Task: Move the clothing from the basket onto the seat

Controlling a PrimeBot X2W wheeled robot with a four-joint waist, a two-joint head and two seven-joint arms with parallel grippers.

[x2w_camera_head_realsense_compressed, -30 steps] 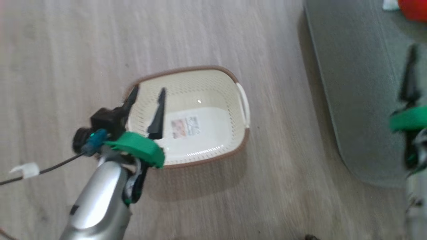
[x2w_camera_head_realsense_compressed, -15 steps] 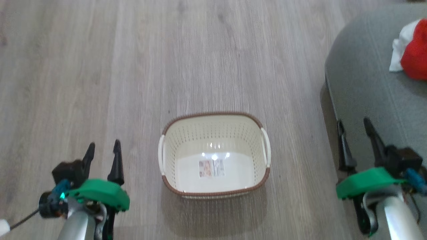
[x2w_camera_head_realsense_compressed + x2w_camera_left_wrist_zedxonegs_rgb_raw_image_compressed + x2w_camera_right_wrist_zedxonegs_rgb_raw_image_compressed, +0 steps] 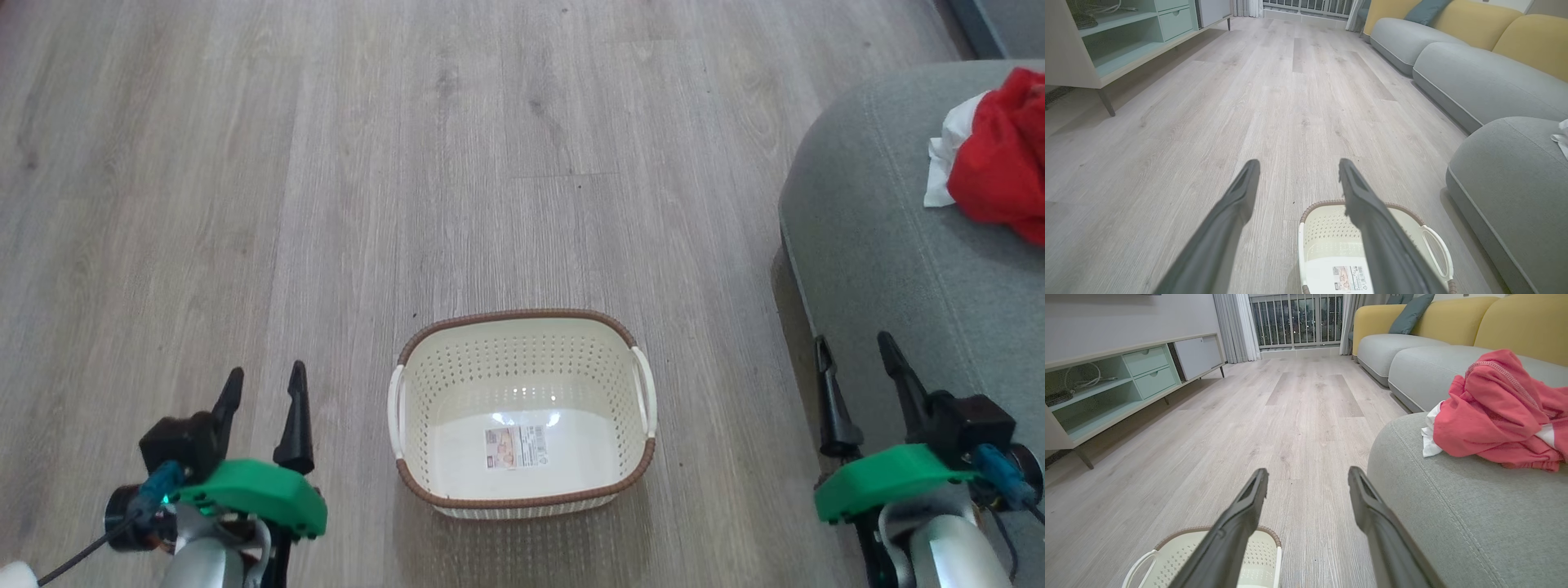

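The clothing (image 3: 998, 171), a crumpled heap of bright red fabric with a bit of white trim showing, is lying on the seat (image 3: 882, 269), a large grey cushion with a rounded corner, at the right of the head view. We are seeing it resting well in from the cushion's rounded edge. The basket (image 3: 514, 314), a small cream perforated tub with a brown rim, is standing on the wooden floor (image 3: 408, 163) just beside the seat, and we are finding only its label sticker (image 3: 516, 447) inside. We are judging the move as good as finished, so the step in hand is a check: we are looking down into the tub for any leftover cloth and keeping both arms drawn back. The left gripper (image 3: 266, 369) is hovering over the floor to the basket's left with its fingers spread apart and holding nothing. The right gripper (image 3: 851, 337) is hovering over the seat's near edge, its fingers likewise apart and empty. Farther off, we are making out more grey sofa sections (image 3: 1474, 77) with yellow backs and a low cabinet (image 3: 1126, 375) along the opposite wall. The seat's corner is sitting closest to the right arm, so any swing there is calling for care.
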